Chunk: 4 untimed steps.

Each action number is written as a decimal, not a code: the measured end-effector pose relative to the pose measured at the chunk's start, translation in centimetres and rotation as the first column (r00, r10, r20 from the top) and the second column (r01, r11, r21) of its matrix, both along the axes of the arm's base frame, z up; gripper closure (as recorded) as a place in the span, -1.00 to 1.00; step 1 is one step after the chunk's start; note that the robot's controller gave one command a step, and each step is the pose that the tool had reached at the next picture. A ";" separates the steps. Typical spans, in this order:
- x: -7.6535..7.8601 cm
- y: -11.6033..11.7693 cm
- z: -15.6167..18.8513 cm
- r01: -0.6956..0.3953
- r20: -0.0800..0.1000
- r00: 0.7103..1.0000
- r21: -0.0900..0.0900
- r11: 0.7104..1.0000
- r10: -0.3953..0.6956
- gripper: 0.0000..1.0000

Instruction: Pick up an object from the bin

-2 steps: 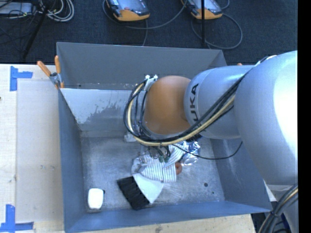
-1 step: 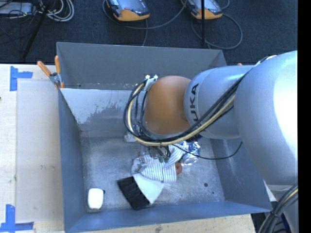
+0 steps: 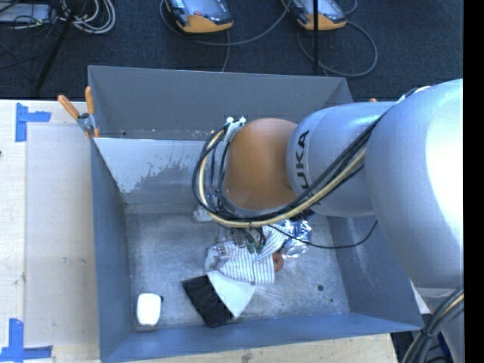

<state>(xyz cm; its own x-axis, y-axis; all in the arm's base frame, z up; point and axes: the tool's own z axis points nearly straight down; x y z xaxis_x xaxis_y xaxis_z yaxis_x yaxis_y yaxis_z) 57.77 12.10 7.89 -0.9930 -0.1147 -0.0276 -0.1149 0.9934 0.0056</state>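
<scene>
Silver-grey arm [image 3: 393,165] lettered KUKA — orange domed cover [image 3: 257,165] at the wrist, looped black-and-yellow cables [image 3: 206,180]

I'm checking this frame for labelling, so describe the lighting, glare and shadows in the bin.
Camera view: light lands hardest on the bin's far sloped wall, which shows a pale sheen; the silver arm casing is brightly lit; the crinkled foil glints beside the striped cloth; the floor under the orange wrist cover looks dimmer; the white block sits in even light.
</scene>
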 end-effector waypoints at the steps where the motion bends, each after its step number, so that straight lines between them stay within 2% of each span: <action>1: 2.2 -2.4 0.1 -0.286 -0.036 0.958 -0.004 0.958 0.286 1.00; 3: 2.2 -2.5 0.5 -0.285 -0.031 0.958 -0.005 0.959 0.285 1.00; 4: 1.8 -3.7 3.3 -0.268 -0.022 0.963 -0.008 0.963 0.268 1.00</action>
